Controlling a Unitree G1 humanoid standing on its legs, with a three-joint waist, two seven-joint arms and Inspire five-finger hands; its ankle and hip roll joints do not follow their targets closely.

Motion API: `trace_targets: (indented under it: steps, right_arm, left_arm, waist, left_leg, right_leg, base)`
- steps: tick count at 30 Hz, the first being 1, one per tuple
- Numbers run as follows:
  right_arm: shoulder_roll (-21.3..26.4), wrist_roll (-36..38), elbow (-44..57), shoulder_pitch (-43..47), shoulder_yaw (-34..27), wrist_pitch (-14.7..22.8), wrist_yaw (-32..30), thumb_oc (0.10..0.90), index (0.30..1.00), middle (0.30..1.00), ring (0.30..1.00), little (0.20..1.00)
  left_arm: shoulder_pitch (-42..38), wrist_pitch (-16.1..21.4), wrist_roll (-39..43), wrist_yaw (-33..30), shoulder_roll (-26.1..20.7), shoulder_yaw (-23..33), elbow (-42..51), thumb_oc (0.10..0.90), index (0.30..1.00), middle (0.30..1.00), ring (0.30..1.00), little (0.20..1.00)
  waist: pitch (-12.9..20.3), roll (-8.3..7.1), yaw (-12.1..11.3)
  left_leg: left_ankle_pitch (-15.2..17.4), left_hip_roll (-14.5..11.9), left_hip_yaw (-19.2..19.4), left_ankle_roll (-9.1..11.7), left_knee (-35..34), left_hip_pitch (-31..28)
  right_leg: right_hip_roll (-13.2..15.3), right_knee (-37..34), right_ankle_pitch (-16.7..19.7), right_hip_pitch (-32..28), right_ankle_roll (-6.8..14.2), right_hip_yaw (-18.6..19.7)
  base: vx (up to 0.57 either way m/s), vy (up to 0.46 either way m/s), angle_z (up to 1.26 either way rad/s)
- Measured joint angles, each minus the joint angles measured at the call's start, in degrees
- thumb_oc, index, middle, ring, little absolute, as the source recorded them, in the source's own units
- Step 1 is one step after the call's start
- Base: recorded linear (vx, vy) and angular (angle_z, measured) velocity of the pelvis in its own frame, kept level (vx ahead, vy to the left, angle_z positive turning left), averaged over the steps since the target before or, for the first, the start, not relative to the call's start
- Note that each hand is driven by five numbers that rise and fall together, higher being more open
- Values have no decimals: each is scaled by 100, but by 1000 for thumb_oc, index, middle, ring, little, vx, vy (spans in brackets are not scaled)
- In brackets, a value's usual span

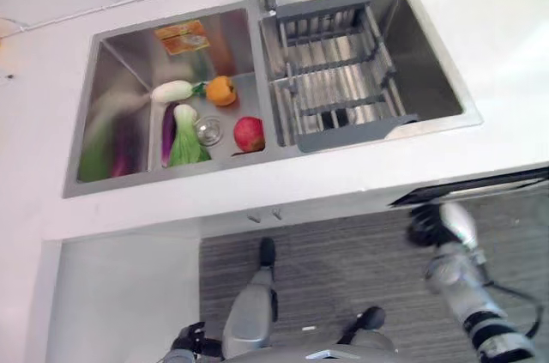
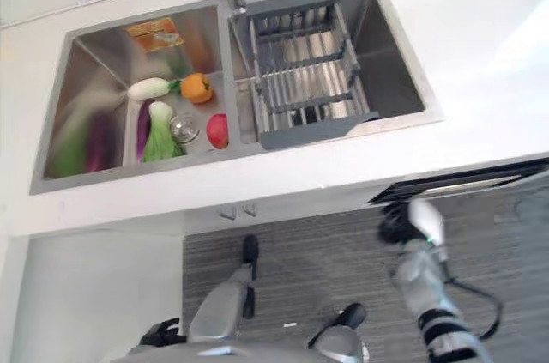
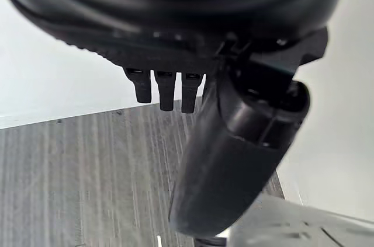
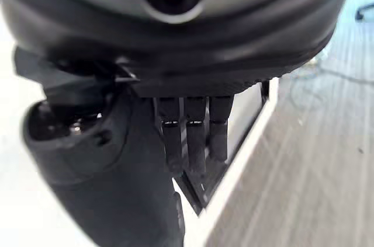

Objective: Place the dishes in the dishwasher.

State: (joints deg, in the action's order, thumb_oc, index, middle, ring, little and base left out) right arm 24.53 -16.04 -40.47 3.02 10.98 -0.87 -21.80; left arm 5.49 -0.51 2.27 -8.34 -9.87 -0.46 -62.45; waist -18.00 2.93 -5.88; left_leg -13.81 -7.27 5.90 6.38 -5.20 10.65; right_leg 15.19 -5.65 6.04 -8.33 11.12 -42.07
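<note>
Both hands hang empty, the left one's fingers straight, the right one's curled: the right hand [image 1: 426,227] near the dishwasher door edge [image 1: 467,185], the left hand [image 1: 268,253] below the bench [image 1: 257,200].

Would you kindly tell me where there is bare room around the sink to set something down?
The white counter right of the sink is bare, as is the strip in front of both basins. The left basin is crowded with vegetables; the grey rack spans the right one.
</note>
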Motion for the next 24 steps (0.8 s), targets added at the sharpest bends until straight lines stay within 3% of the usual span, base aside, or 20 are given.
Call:
trace_targets:
  steps: [2, 3, 5, 7, 8, 9, 10, 11, 12, 13, 15, 16, 17, 18, 19, 21, 22, 23, 24]
  right_arm:
    - [-606, 69, -471, -208, -211, 209, 165, 800, 900, 900, 900, 900]
    - [-858, 220, -852, -468, -83, 114, 434, 800, 900, 900, 900, 900]
    - [-1087, 342, -1542, -660, -111, 45, 606, 800, 900, 900, 900, 900]
    - [-1097, 534, -2141, -783, -251, -177, 769, 800, 900, 900, 900, 900]
    - [-1039, 618, -2376, -775, -313, -151, 804, 800, 900, 900, 900, 900]
    - [-875, 719, -2563, -730, -330, -188, 837, 800, 900, 900, 900, 900]
    - [-687, 733, -2561, -795, -329, -233, 874, 800, 900, 900, 900, 900]
    - [-571, 753, -2568, -927, -295, -279, 931, 800, 900, 900, 900, 900]
    - [-677, 799, -2682, -934, -278, -309, 1037, 800, 900, 900, 900, 900]
    - [-748, 923, -2685, -921, -278, -305, 1076, 800, 900, 900, 900, 900]
    - [-893, 977, -2688, -835, -285, -269, 1117, 800, 900, 900, 900, 900]
    - [-913, 1048, -2714, -744, -266, -232, 1133, 800, 900, 900, 900, 900]
    - [-990, 1177, -2767, -576, -247, -203, 1173, 800, 900, 900, 900, 900]
    - [-997, 1200, -2831, -527, -274, -197, 1159, 800, 900, 900, 900, 900]
    - [-998, 1214, -2918, -481, -264, -183, 1161, 800, 900, 900, 900, 900]
    - [-985, 1289, -2875, -509, -240, -98, 1188, 800, 900, 900, 900, 900]
    - [-949, 1354, -2867, -521, -180, -49, 1185, 800, 900, 900, 900, 900]
    - [-882, 1393, -2862, -551, -149, -31, 1191, 800, 900, 900, 900, 900]
    - [-1100, 1407, -2926, -626, -143, -30, 1244, 800, 900, 900, 900, 900]
  left_arm:
    - [-83, -38, 224, 82, -3, 420, -223, 800, 900, 900, 900, 900]
    - [-123, -80, 265, 111, -139, 332, -347, 800, 900, 900, 900, 900]
    - [-151, -132, 295, 193, -333, 331, -574, 800, 900, 900, 900, 900]
    - [-55, -140, 360, 280, -443, 281, -644, 800, 900, 900, 900, 900]
    - [-128, -156, 399, 289, -453, 276, -707, 800, 900, 900, 900, 900]
    - [-183, -191, 415, 332, -385, 213, -839, 800, 900, 900, 900, 900]
    - [-195, -217, 429, 370, -290, 98, -914, 800, 900, 900, 900, 900]
    - [-192, -203, 411, 427, -287, -144, -971, 800, 900, 900, 900, 900]
    - [-196, -111, 400, 476, -435, -291, -973, 800, 900, 900, 900, 900]
    - [-206, -36, 406, 495, -523, -272, -957, 800, 900, 900, 900, 900]
    - [-233, 5, 422, 504, -658, -243, -956, 800, 900, 900, 900, 900]
    - [-263, 2, 422, 499, -684, -238, -955, 800, 900, 900, 900, 900]
    - [-335, -31, 413, 521, -769, -260, -1192, 800, 900, 900, 900, 900]
    - [-515, -66, 397, 553, -658, -222, -1435, 800, 900, 900, 900, 900]
    - [-548, -89, 404, 582, -582, -198, -1539, 800, 900, 900, 900, 900]
    - [-353, -105, 399, 606, -465, -194, -1544, 800, 900, 900, 900, 900]
    - [-247, -129, 401, 613, -391, -198, -1539, 800, 900, 900, 900, 900]
    - [-121, -126, 402, 616, -310, -187, -1542, 800, 900, 900, 900, 900]
    - [-46, -125, 417, 612, -293, -104, -1507, 800, 900, 900, 900, 900]
  waist:
    - [88, -226, 25]
    - [252, -459, 63]
    - [418, -680, 150]
    - [568, -799, 232]
    - [561, -835, 304]
    - [522, -755, 357]
    - [522, -562, 367]
    - [570, -418, 423]
    - [613, -353, 451]
    - [635, -375, 439]
    - [690, -424, 477]
    - [674, -408, 471]
    - [784, -591, 522]
    - [754, -765, 685]
    - [753, -799, 610]
    - [837, -685, 598]
    - [904, -529, 603]
    - [991, -357, 584]
    - [1046, -373, 596]
  left_leg:
    - [62, -38, 96, -16, -5, -197]
    - [142, -43, 206, 33, -9, -336]
    - [210, -48, 300, 23, -17, -528]
    - [260, -28, 392, 0, -1, -671]
    - [479, 2, 480, -155, 405, -567]
    - [962, 8, 527, -390, 1286, -290]
    - [1253, -71, 452, -345, 1630, -181]
    - [1316, -127, 358, -316, 1662, -300]
    - [1318, -139, 251, -317, 1201, -512]
    - [1316, -129, 208, -309, 886, -582]
    - [1328, -82, 17, -287, 482, -579]
    - [1299, -126, -17, -269, 431, -540]
    - [1317, 67, -199, -76, 250, -443]
    - [1207, 241, -241, 51, 239, -517]
    - [1142, 266, -333, 22, 825, -443]
    - [1524, 2, -481, 109, 2092, -406]
    - [1764, -139, -532, 156, 2140, -510]
    - [2028, -342, -589, 57, 1881, -599]
    - [1758, -331, -616, 120, 1326, -712]
  right_leg:
    - [-15, 18, -30, -138, -13, 107]
    - [13, 32, -106, -191, -27, 207]
    - [87, 142, -171, -260, -71, 299]
    - [234, 561, -270, -175, -39, 456]
    - [456, 1009, -320, 26, 10, 559]
    - [657, 1663, -350, 207, 17, 821]
    - [727, 2206, -322, 371, 29, 1136]
    - [746, 2938, -192, 716, -18, 1927]
    - [482, 3472, -497, 1125, 169, 2665]
    - [293, 3175, -711, 1156, 89, 2680]
    - [-281, 1901, -1053, 1001, -247, 2866]
    - [-559, 1435, -1118, 915, -402, 3119]
    - [-993, 562, -1366, 693, -627, 3678]
    - [-760, 420, -915, 596, -639, 3496]
    - [-654, 440, -844, 549, -695, 3359]
    - [-653, 232, -829, 328, -697, 2991]
    - [-752, 241, -819, 349, -619, 2939]
    - [-883, 247, -776, 349, -546, 2926]
    - [-938, 533, -748, 458, -630, 2866]
  base:
    - [124, 68, -28]
    - [129, 142, -38]
    - [12, 116, -31]
    - [6, 228, -30]
    - [86, 247, -23]
    - [44, 132, -22]
    - [25, 77, -7]
    - [91, -67, 16]
    - [77, -77, 36]
    - [170, -210, 55]
    - [126, -189, 59]
    - [129, -217, 76]
    - [166, -373, 124]
    - [164, -374, 126]
    - [91, -306, 93]
    - [51, -214, 26]
    - [53, -238, 22]
    - [37, -249, 58]
    - [34, -252, 77]
